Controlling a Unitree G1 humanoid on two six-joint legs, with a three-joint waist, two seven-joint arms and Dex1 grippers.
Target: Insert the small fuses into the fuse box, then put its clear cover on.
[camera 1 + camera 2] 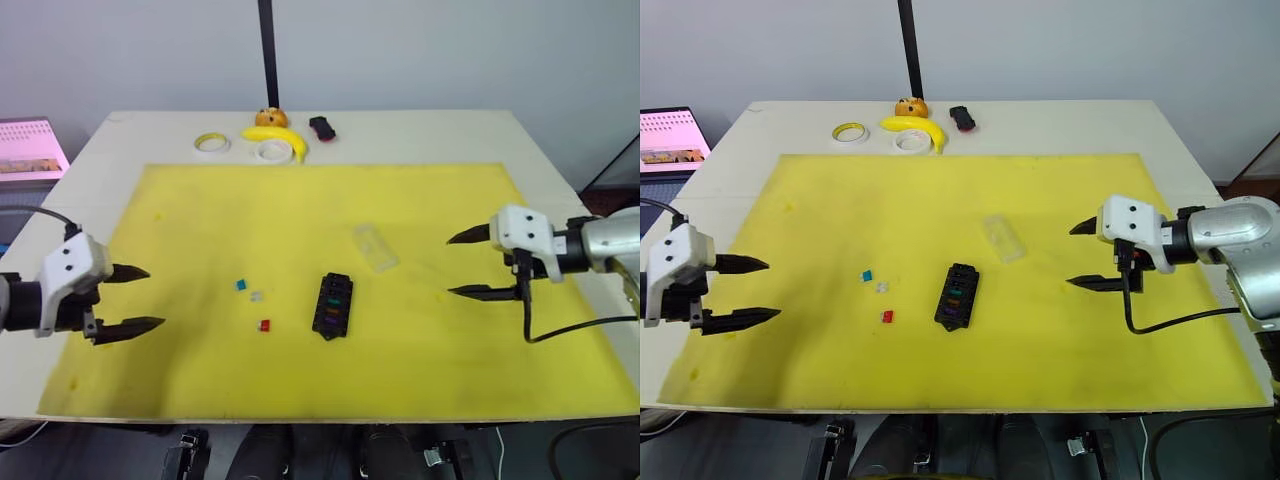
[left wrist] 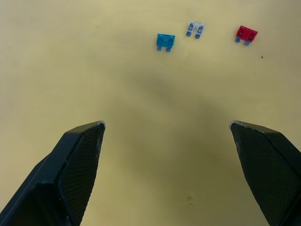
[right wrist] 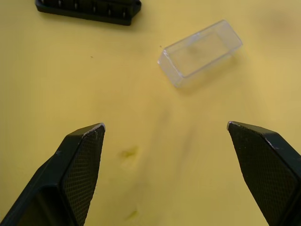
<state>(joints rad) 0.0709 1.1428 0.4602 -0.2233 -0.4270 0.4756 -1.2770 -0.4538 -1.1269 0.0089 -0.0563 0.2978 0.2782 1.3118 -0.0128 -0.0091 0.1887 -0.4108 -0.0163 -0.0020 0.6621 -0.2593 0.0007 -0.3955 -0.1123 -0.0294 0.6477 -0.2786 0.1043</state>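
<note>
Both two-fingered black grippers hover over the yellow mat [image 1: 200, 220] with jaws spread wide and nothing between them: the left gripper [image 1: 136, 298] at the mat's left edge, the right gripper [image 1: 470, 264] toward its right side. Between them, near the mat's middle, lies the small black rectangular fuse box [image 1: 332, 305], with green, purple and yellowish fuses seated in its slots. Left of the box, well ahead of the left gripper's fingertips, three loose blade fuses lie flat on the mat: a teal fuse [image 2: 165, 41], a grey-clear fuse [image 2: 194, 28] just beside it, and a red fuse [image 2: 246, 34]. Lying on the mat ahead of the right gripper's open fingers is the transparent rectangular plastic cover [image 3: 201, 52], apart from the box.
</note>
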